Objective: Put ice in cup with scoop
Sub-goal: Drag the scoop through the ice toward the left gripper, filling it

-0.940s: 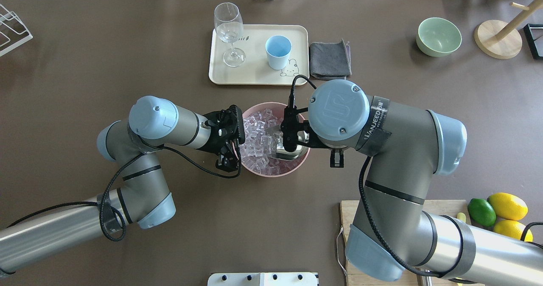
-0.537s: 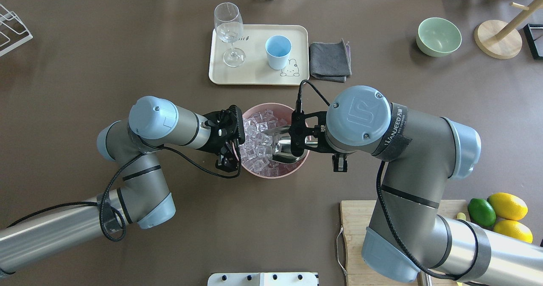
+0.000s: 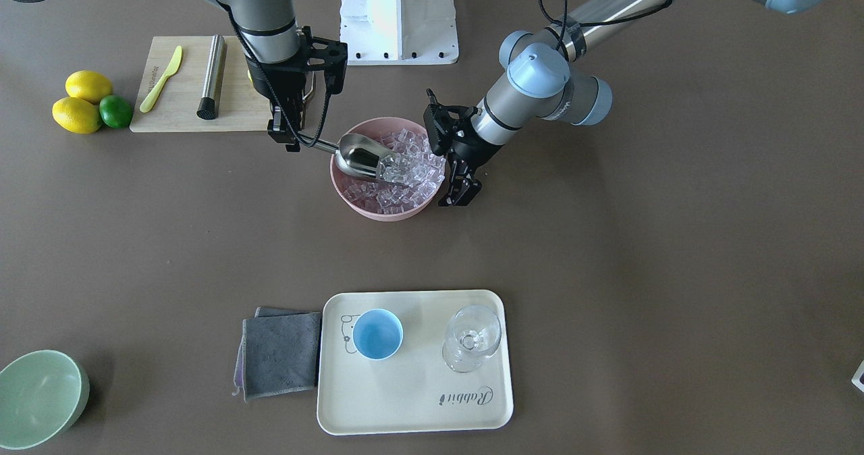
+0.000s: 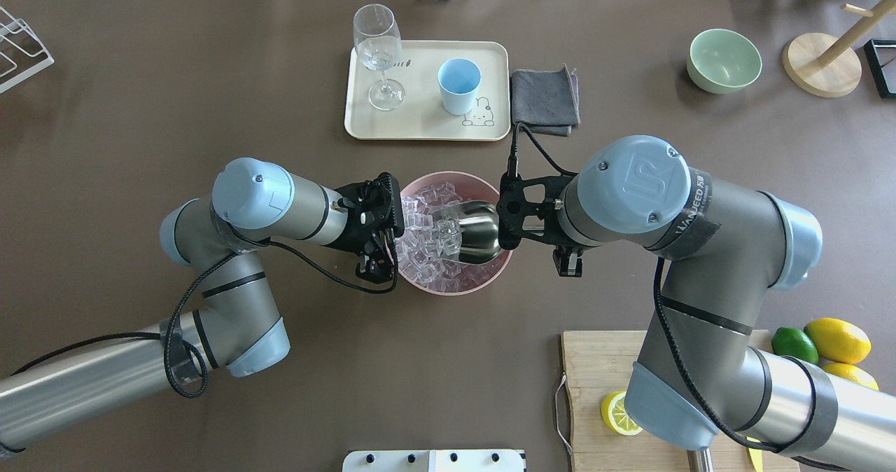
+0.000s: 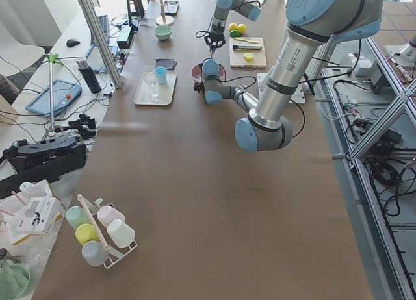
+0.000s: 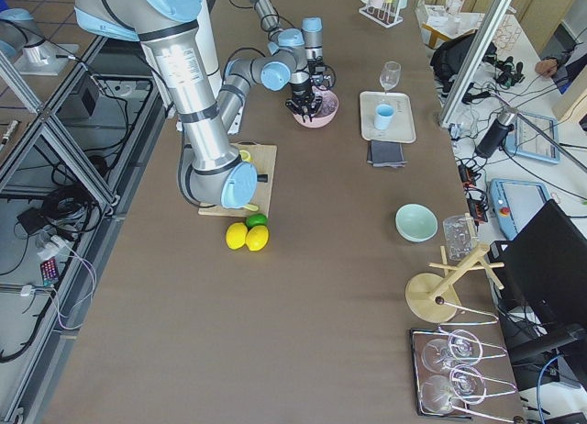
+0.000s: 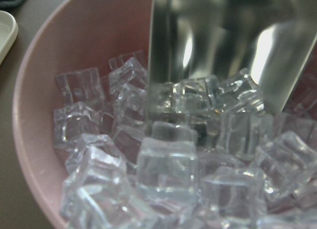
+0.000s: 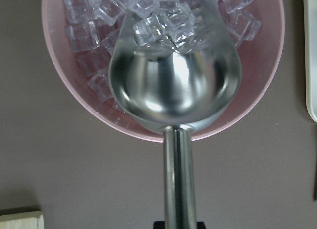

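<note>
My right gripper (image 3: 291, 141) is shut on the handle of the steel scoop (image 3: 361, 158). The scoop's trough lies in the pink bowl (image 3: 351, 202), its mouth pushed into the ice (image 3: 412, 171). A few cubes (image 8: 163, 23) sit at the scoop's mouth in the right wrist view. My left gripper (image 3: 459, 190) is open beside the bowl's rim on the side opposite the scoop. The light-blue cup (image 4: 459, 80) stands upright and empty on the cream tray (image 4: 427, 127), beyond the bowl.
A stemmed glass (image 4: 378, 45) shares the tray. A grey cloth (image 4: 544, 99) lies beside the tray. A cutting board (image 3: 182, 104) holds a steel cylinder (image 3: 211, 77) and a yellow knife, with lemons (image 3: 81, 104) and a lime beside it. A green bowl (image 4: 724, 60) stands at the far right.
My right wrist has swung to the right and the scoop has turned, its trough now flatter and pushed into the ice. My left arm has not moved.
</note>
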Available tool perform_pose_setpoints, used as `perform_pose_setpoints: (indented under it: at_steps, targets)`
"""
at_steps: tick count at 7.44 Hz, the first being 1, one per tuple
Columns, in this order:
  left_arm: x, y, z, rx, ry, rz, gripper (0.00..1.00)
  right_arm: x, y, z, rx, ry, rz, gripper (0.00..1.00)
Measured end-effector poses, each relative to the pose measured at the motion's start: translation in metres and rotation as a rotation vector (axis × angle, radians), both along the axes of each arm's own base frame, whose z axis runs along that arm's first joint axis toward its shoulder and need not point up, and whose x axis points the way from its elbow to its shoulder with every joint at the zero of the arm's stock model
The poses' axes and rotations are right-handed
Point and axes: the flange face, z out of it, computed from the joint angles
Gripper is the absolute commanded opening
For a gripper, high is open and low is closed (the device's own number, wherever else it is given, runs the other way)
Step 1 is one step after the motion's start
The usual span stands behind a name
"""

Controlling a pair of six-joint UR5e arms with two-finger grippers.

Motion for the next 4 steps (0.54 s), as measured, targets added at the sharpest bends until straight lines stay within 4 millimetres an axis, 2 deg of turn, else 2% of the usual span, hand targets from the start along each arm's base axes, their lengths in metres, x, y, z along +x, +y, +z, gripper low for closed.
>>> perform_pose_setpoints:
  at_steps: [2,4]
  targets:
    - [0.000,0.000,0.000,0.000,0.000,0.000,0.99,0.015,-0.011,0.006,-0.017,-0.049,0.003,0.00]
    - [0.000,0.000,0.000,0.000,0.000,0.000,0.99,0.020,-0.015,0.010,-0.030,-0.096,0.015,0.00]
